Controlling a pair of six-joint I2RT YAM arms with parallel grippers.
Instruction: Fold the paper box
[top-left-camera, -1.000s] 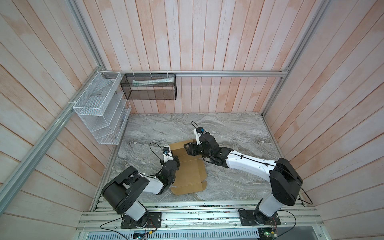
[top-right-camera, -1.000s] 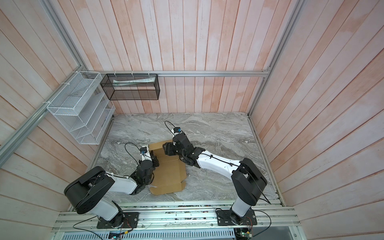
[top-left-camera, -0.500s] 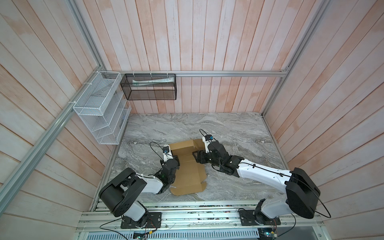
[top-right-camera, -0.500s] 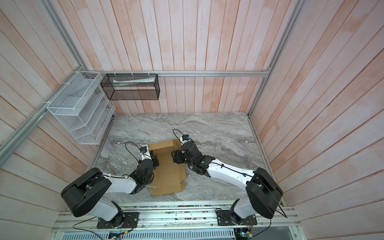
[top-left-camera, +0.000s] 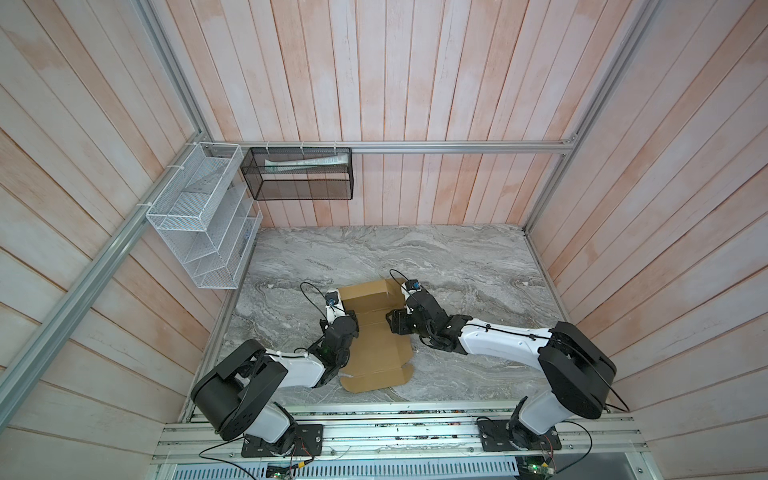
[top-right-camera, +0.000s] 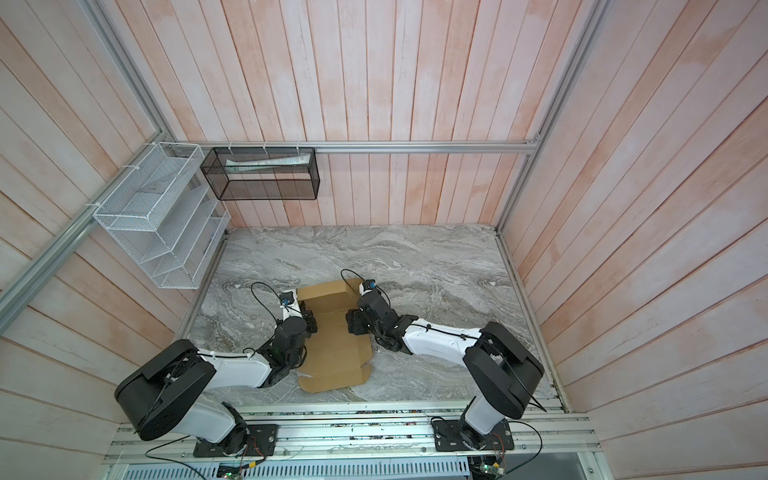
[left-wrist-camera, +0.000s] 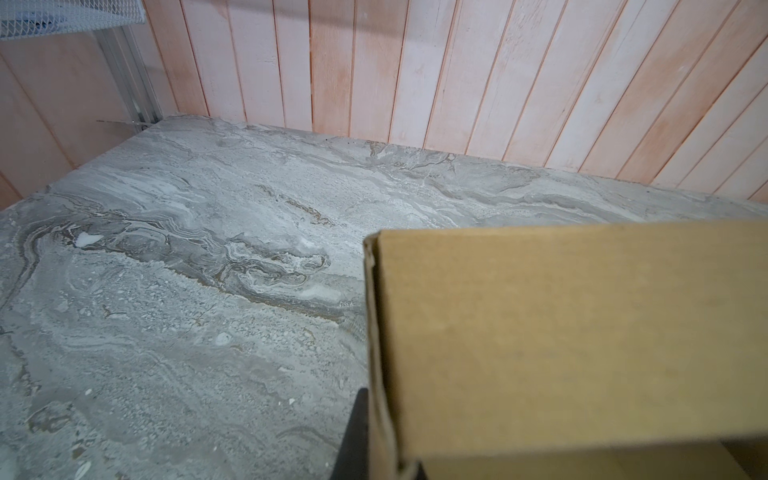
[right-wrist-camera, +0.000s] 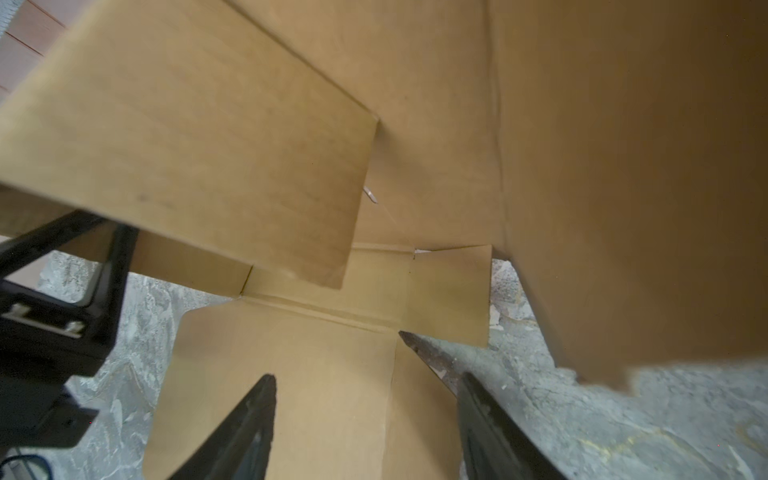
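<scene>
Lower centre of both top views, on the marble table, lies the paper box: plain brown, half folded, far panel raised. The left gripper pinches its side wall; the right gripper is spread over its flat sheet.

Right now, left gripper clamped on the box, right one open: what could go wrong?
1. The left gripper pinches only a thin edge of the paper box; a pull could crease it or slip off.
2. The right gripper is open and holds nothing, so the raised far panel may spring back.
3. The near panel lies flat and looks unpinned; a push could slide the box on the table.
</scene>
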